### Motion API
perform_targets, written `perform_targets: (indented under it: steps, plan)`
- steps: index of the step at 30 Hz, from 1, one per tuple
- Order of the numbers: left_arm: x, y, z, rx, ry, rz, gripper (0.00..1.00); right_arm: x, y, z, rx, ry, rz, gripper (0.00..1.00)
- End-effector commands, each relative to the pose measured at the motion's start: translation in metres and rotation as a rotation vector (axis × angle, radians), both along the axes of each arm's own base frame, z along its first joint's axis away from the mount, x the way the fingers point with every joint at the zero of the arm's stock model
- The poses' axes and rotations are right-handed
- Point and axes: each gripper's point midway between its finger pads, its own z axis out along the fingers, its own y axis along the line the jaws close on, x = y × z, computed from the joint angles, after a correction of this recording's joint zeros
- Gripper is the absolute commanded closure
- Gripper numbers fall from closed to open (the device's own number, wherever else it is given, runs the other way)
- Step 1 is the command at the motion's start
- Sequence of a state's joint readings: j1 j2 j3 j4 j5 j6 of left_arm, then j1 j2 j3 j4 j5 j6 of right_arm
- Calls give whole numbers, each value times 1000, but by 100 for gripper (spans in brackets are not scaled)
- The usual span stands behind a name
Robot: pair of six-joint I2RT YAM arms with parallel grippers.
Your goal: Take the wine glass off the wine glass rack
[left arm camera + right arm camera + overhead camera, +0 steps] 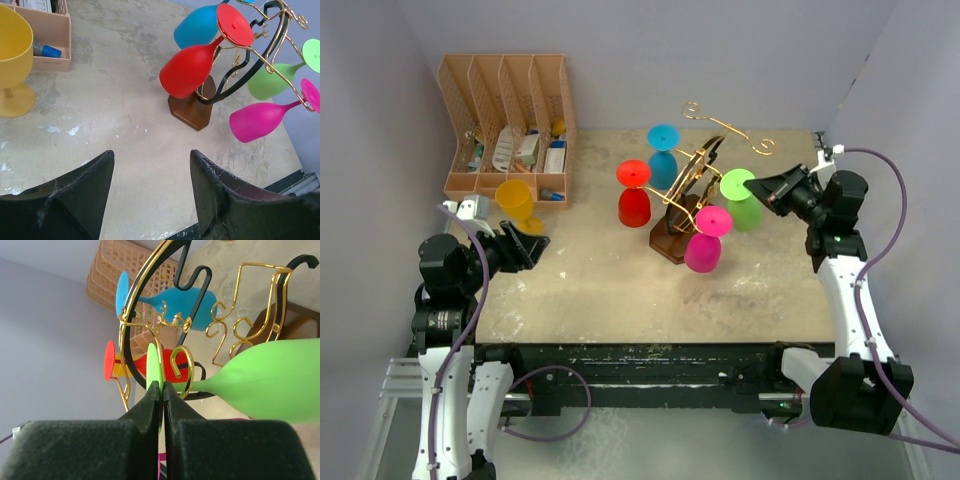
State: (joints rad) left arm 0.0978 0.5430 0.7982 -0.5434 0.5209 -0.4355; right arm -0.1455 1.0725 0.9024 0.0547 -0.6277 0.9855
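The gold wire wine glass rack (692,190) stands on its dark wooden base (192,107) mid-table, with several glasses hanging bowl-down from its arms. The green wine glass (742,205) hangs on the right side, its stem in a curled gold hook (182,372). My right gripper (162,387) is shut on the thin edge of that glass's green foot disc (152,365); the bowl (275,377) hangs to the right. My left gripper (151,165) is open over bare table at the left, holding nothing.
Red (634,200), blue (663,160) and magenta (705,245) glasses hang on the same rack. A yellow glass (515,200) stands upright by my left gripper (535,245). A tan slotted organizer (505,120) fills the back left corner. Walls close both sides.
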Motion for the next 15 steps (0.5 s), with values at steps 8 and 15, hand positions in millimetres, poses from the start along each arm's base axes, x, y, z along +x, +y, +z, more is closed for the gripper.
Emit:
perform_targets:
  steps: [8, 15]
  plan:
    - [4, -2, 7, -6, -35, -9, 34, 9, 15, 38, 44, -154, 120, 100]
    - [4, -2, 6, -7, -32, -9, 34, 22, 20, 51, 119, -202, 168, 100]
